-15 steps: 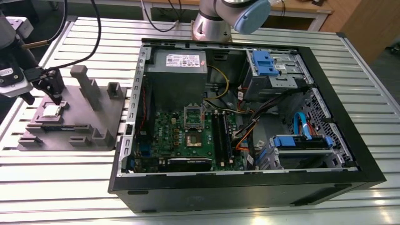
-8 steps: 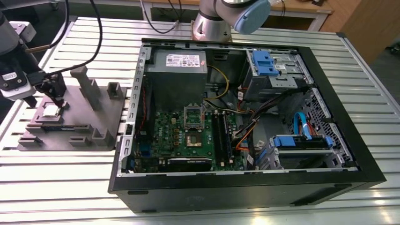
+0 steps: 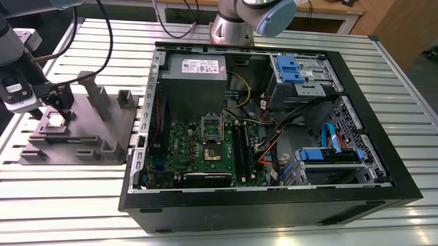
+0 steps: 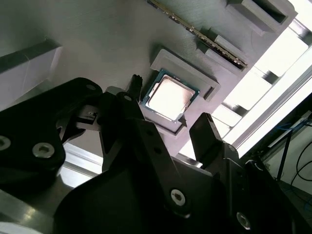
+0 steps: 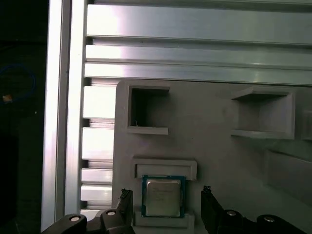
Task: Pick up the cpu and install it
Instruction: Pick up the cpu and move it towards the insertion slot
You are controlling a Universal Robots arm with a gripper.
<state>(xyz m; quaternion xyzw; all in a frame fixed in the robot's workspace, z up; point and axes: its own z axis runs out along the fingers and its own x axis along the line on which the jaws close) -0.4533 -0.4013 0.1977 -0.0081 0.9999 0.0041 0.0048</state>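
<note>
The cpu (image 3: 55,122) is a small square chip with a silvery top and a greenish edge. It lies flat in a recess of the grey fixture (image 3: 96,138) at the exterior view's left. My gripper (image 3: 60,108) hangs just over it. Both wrist views show the cpu (image 4: 170,100) (image 5: 163,196) between my two black fingers (image 4: 207,129) (image 5: 208,195), with a gap on each side. The gripper (image 4: 170,101) (image 5: 165,194) is open and holds nothing. In the open computer case, the motherboard's socket (image 3: 211,154) lies uncovered with its silver bracket (image 3: 211,125) raised.
The black computer case (image 3: 274,205) lies open on the slatted metal table (image 3: 68,205), with a grey power supply (image 3: 195,72), blue drive bays (image 3: 291,69) and cables inside. The fixture has upright posts (image 3: 92,89) and empty pockets (image 5: 148,109). A second arm's base (image 3: 233,28) stands behind the case.
</note>
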